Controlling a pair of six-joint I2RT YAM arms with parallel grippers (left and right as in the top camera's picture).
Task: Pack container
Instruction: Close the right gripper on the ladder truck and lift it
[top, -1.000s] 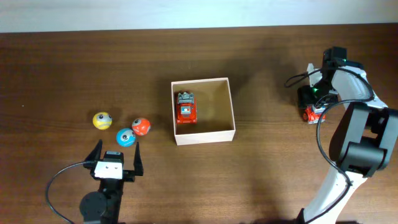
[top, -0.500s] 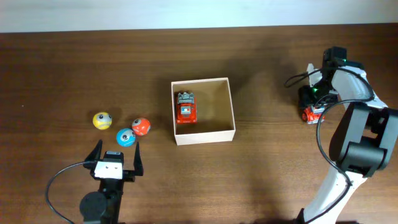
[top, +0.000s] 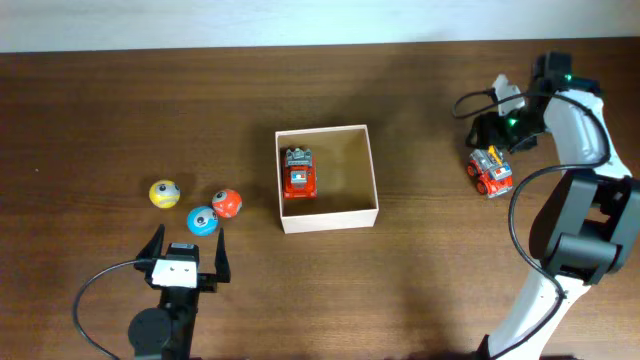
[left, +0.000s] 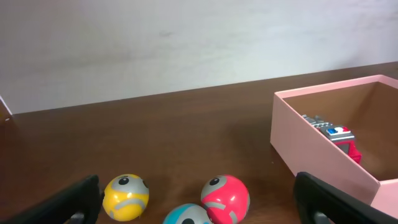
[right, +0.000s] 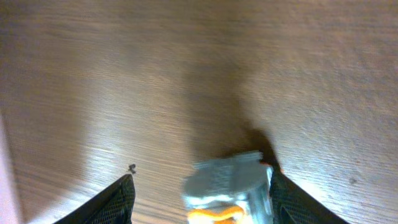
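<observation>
Half-spread right gripper (right: 200, 186) is straddling a cut-off toy truck (right: 227, 180), hold unclear; left gripper (top: 190, 240) is gaping wide, empty.

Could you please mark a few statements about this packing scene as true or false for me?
1. A red toy truck lies inside the container. True.
2. The yellow ball, blue ball and red ball are in the container. False: all three lie on the table, left of it.
3. A second toy truck stands on the table outside the container, by the right hand. True.
4. The left hand is shut on the blue ball. False: it is open and holds nothing; the ball lies just ahead of it.
</observation>
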